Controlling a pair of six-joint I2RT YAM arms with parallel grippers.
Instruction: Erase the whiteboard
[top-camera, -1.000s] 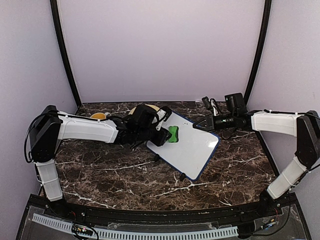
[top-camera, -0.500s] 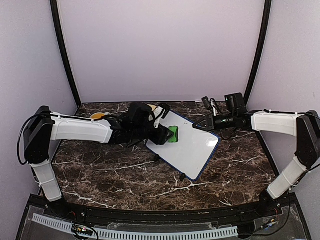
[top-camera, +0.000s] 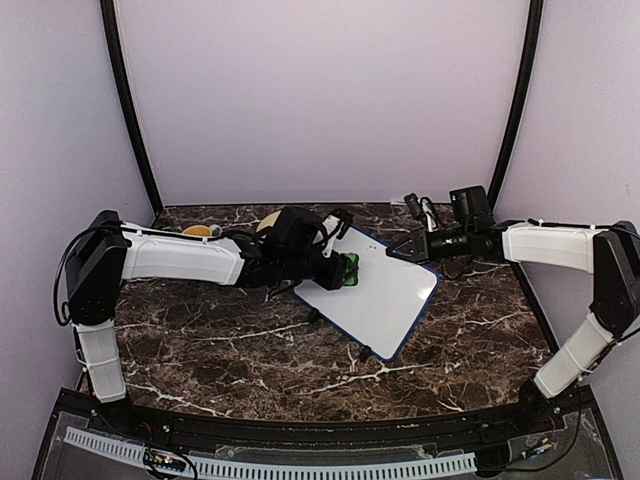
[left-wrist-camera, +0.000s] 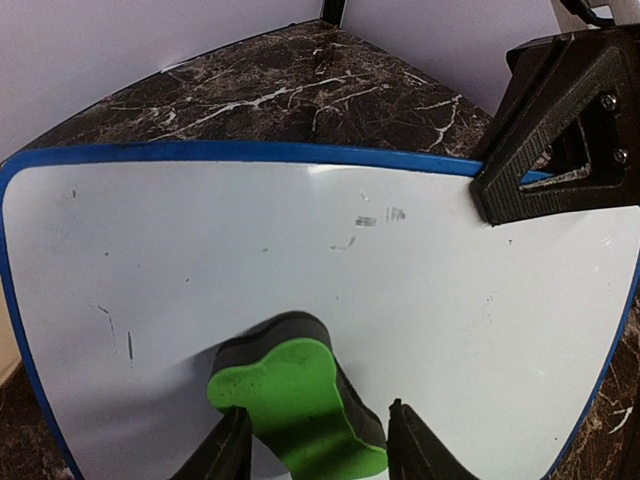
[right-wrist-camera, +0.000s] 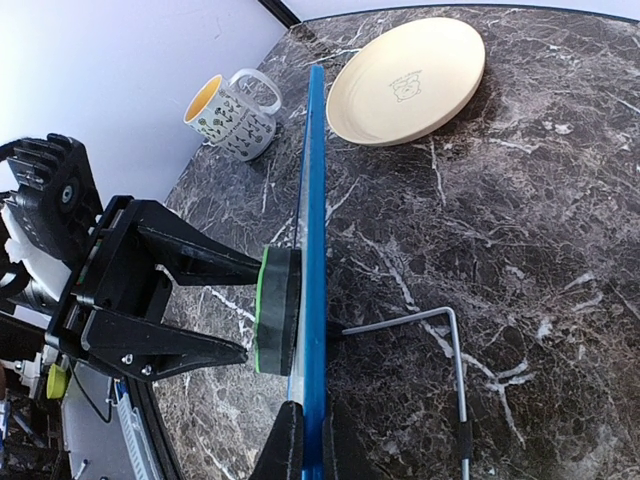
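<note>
Dark white-veined marble table (top-camera: 250, 350): fills the lower half of the top view, bare stone open below and to the lower left of the board, purple walls closing in behind and at both sides.

Whiteboard (top-camera: 385, 300): centre of the top view, set diagonally, blue rim unbroken. Faint grey smudges (left-wrist-camera: 375, 218) at upper centre of the left wrist view.

Right gripper (right-wrist-camera: 312, 445): pressed onto the whiteboard's rim at its upper right corner.

Left gripper (left-wrist-camera: 320, 460): part open around a green-and-black eraser (left-wrist-camera: 295, 395) flat against the board near its left edge, white surface free toward the lower right.

Cream plate (right-wrist-camera: 405, 80): upper right of the right wrist view, apart from the board.

Yellow-lined mug (right-wrist-camera: 232, 115): upper left.

Bent wire stand (right-wrist-camera: 455, 350): lower right, on the stone.
</note>
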